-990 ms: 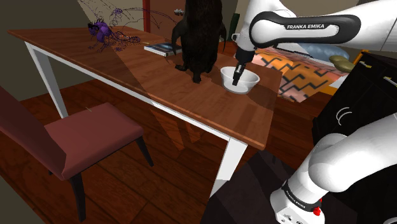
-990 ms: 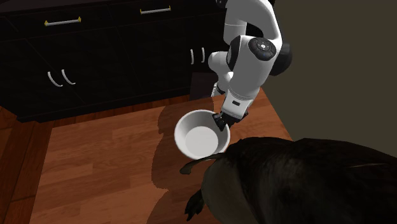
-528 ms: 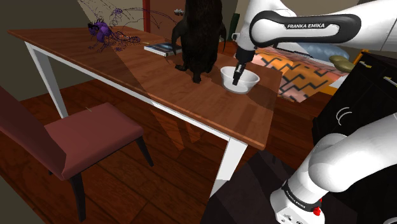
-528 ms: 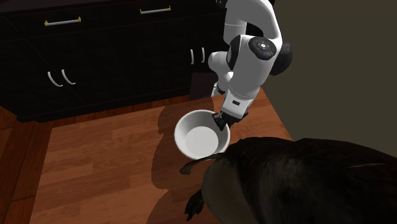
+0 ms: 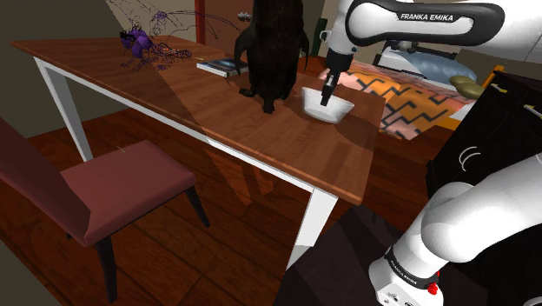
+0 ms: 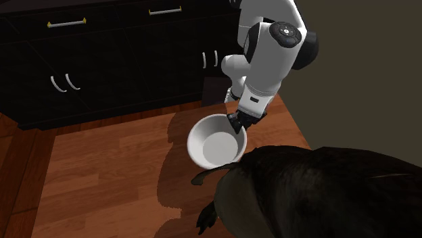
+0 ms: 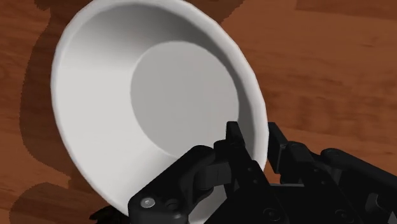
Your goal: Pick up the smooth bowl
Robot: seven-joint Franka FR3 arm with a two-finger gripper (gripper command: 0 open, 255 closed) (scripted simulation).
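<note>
Left to right in the shoulder view: a chair [image 5: 113, 178], the table [image 5: 287, 148], a black animal figure [image 5: 271, 52], then the white bowl [image 5: 340, 109] at the table's right end. My gripper [image 5: 326, 97] pinches its rim. I judge this the lifting step; next I'd raise it straight, clear of the figure.

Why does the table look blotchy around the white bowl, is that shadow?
Yes, shadow: in the wrist view it rims the white bowl on the wood; in the second exterior view it spreads on the table left of the bowl; in the shoulder view a shaded wedge crosses the table.
</note>
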